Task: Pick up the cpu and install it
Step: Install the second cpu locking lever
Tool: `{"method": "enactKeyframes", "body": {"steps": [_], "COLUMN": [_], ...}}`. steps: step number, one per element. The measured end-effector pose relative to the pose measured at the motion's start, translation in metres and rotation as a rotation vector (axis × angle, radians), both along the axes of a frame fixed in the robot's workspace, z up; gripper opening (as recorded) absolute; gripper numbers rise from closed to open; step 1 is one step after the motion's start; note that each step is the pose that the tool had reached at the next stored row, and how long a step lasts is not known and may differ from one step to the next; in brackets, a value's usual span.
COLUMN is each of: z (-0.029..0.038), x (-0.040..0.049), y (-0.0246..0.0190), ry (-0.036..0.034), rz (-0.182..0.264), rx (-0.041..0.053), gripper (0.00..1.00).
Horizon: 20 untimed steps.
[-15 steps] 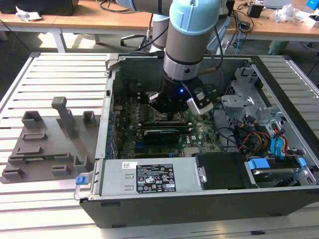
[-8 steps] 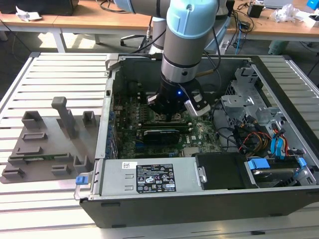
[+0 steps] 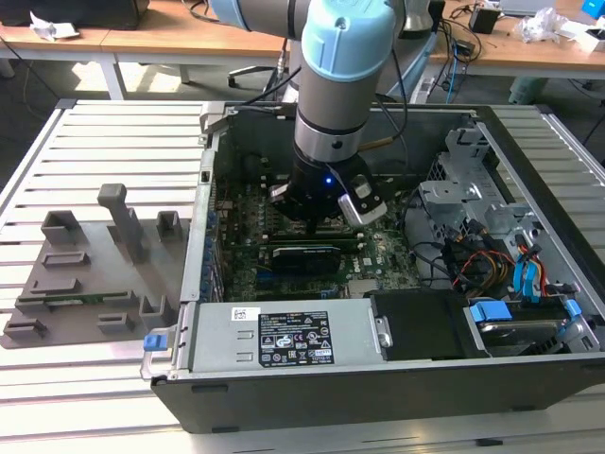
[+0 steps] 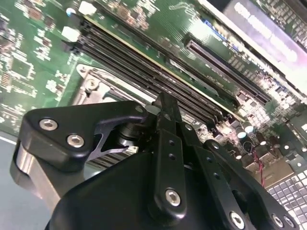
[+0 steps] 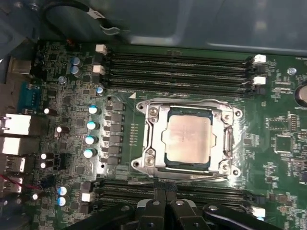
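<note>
Two black fingers of the gripper [image 5: 165,195] sat pressed together with nothing between them. In both wrist views they showed as a closed, empty pair hanging just above the motherboard [image 5: 288,143]. The cpu [image 5: 188,140] was not in the jaws at all. It lay flat and square inside the socket frame [image 5: 151,139], silver top up, a little ahead of the fingertips in the first wrist view.

Now the risks, as a judgement. With the fingers that low, any sideways drift could have clipped the socket frame or the memory slots [image 5: 177,67] flanking it. A nudge on the chip might have tilted it in its seat and bent the contacts underneath. Whether the frame was latched down could not be told, so a chip sitting loose remained possible. The closed tips could also have scratched the metal top if they had dropped onto it.

Out from the wrist, the arm [image 3: 340,95] plunged almost straight down into the open computer case [image 3: 378,388] in the exterior view. Its tool pointed at the board just behind the long black expansion card [image 3: 302,255]. The case lay on a slatted table [image 3: 95,142], with a grey parts tray [image 3: 85,284] well apart on the exterior view's left.
</note>
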<state>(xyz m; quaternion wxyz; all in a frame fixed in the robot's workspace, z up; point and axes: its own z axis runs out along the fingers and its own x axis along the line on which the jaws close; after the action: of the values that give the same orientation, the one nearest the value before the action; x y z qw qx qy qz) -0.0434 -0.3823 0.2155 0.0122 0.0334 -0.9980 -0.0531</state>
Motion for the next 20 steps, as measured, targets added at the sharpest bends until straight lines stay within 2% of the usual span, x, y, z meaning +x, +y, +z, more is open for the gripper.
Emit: {"method": "enactKeyframes", "body": {"steps": [6,11,15,18,20], "z": [-0.0055,-0.0093,-0.0113,-0.0115,-0.0111], "x": [-0.0106,-0.0164,-0.0262,-0.0279,-0.0279], "y": [0.0042,0.0046,0.0047,0.0047,0.0046], "ry": [0.0,0.0,-0.0001,0.0,-0.0001], "rz": [0.0,0.0,0.0,0.002,0.006], "rx": [0.0,0.0002,0.0036,0.0057,0.0133], "gripper": [0.11,0.11,0.11,0.11,0.11]}}
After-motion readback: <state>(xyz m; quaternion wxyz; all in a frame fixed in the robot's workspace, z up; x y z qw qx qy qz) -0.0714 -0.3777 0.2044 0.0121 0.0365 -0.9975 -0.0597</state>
